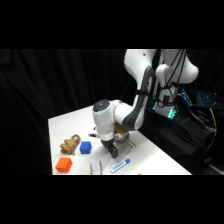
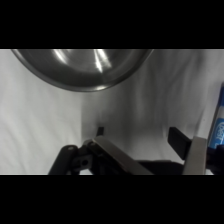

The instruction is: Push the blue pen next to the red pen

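White table point(image 1: 65, 125), dark backdrop. Gripper point(image 1: 112, 150) hung low just behind the blue pen point(image 1: 120, 165), seemingly placed to push it; fingers apart. Red pen barely visible.

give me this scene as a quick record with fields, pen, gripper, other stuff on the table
blue pen: short light blue and white pen lying flat near the table's front edge, just beside the gripper
gripper: black two-finger gripper low over the white table, close to the pen; fingers apart in the wrist view
red pen: tiny red sliver at the front edge
steel bowl: shiny round metal bowl behind the gripper
other items: blue cube, orange-red block, brown lumpy toy
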You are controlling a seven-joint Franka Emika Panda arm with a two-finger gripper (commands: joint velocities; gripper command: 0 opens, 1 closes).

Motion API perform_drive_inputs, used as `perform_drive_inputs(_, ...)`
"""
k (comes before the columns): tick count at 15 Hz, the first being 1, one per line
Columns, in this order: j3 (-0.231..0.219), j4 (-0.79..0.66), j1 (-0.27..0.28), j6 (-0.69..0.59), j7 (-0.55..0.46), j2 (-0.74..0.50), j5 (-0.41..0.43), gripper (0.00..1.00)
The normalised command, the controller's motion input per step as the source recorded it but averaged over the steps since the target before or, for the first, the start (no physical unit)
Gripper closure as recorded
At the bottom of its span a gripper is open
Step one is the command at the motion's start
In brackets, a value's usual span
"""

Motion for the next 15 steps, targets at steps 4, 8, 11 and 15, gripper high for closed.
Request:
perform_drive_inputs(4, -0.08, 0.0, 0.13, 0.12, 0.17, 0.03, -0.121, 0.0)
perform_drive_inputs(8, -0.09, 0.04, 0.22, 0.03, 0.24, 0.01, -0.158, 0.0)
perform_drive_inputs(11, -0.086, 0.1, 0.265, -0.09, 0.26, 0.03, -0.175, 0.0)
perform_drive_inputs(15, -0.078, 0.15, 0.228, -0.15, 0.22, 0.06, -0.171, 0.0)
